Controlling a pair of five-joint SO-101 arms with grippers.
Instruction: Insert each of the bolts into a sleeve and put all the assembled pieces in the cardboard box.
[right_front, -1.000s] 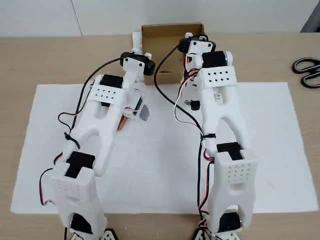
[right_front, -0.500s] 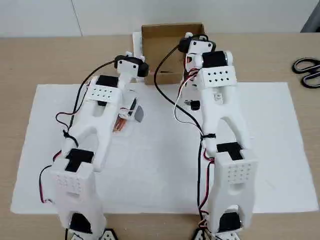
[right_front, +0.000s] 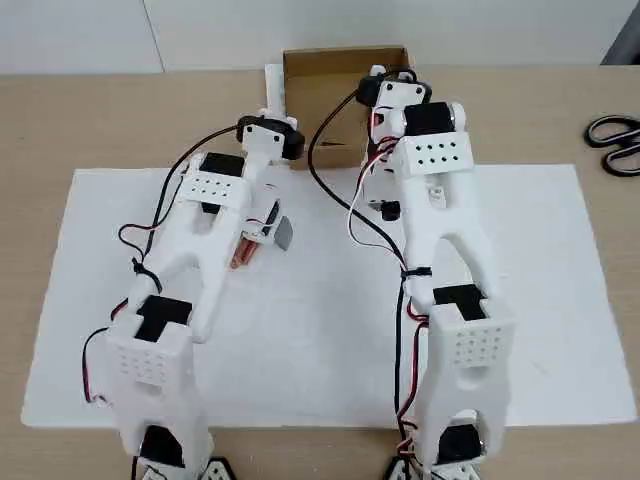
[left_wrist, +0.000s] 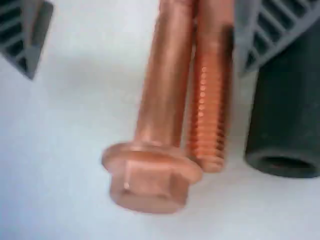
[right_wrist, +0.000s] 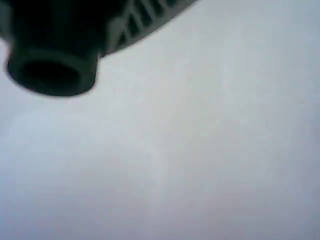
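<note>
Two copper bolts lie side by side on the white paper: one shows its flanged head (left_wrist: 150, 182), the other its threaded end (left_wrist: 210, 125). They show as a copper streak (right_front: 243, 252) beside the left arm. A black sleeve (left_wrist: 285, 125) lies right next to them. My left gripper (left_wrist: 150, 35) is low over the bolts and open, its grey fingers (left_wrist: 25, 35) standing on either side of them. My right gripper (right_front: 385, 210) sits further right, shut on another black sleeve (right_wrist: 52, 60), just above the paper. The cardboard box (right_front: 345, 65) stands at the table's far edge.
White paper (right_front: 520, 300) covers the middle of the wooden table. Scissors (right_front: 615, 140) lie at the far right edge. Both arms stretch from the near edge toward the box, with loose cables beside them.
The left arm swung a little left, then back right, and its gripper stays over the bolts. The right arm has not moved.
</note>
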